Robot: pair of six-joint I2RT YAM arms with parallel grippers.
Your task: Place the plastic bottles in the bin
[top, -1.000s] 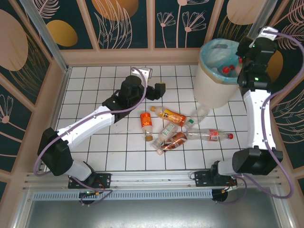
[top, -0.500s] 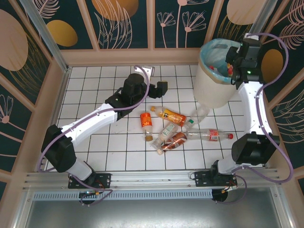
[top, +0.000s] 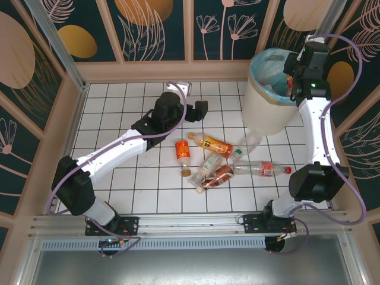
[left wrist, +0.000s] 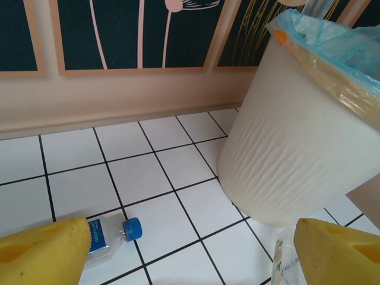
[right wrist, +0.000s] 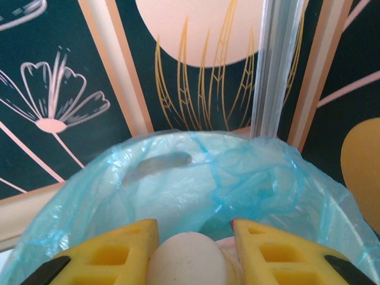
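1. The large round cream-white bin with a turquoise bag folded over its rim (top: 261, 110) stands at the far right corner of the white tiled worktop (top: 119, 178). Pale shapes and a spot of red show inside it, probably bottles, though I cannot count them.
2. The right gripper (top: 292, 68) hangs over the bin's mouth. In its wrist view the jaws are nearly closed on a pale rounded thing (right wrist: 187, 261), which I take for the end of a bottle about to be dropped in.
3. The left gripper (top: 199, 110) hangs wide open and empty, well above the far tiles left of the bin. A small clear bottle with a blue cap (left wrist: 113, 234) lies beside its left finger.
4. Not yet binned, mid-worktop towards the right, lie:
   - an orange-labelled bottle (top: 183, 155);
   - an amber bottle (top: 212, 144);
   - a white-labelled bottle (top: 208, 163);
   - a crushed brown-labelled bottle (top: 217, 176);
   - a bare clear bottle (top: 249, 142);
   - a long red-capped bottle (top: 264, 169).
5. I judge the job partway done, with a good share left.
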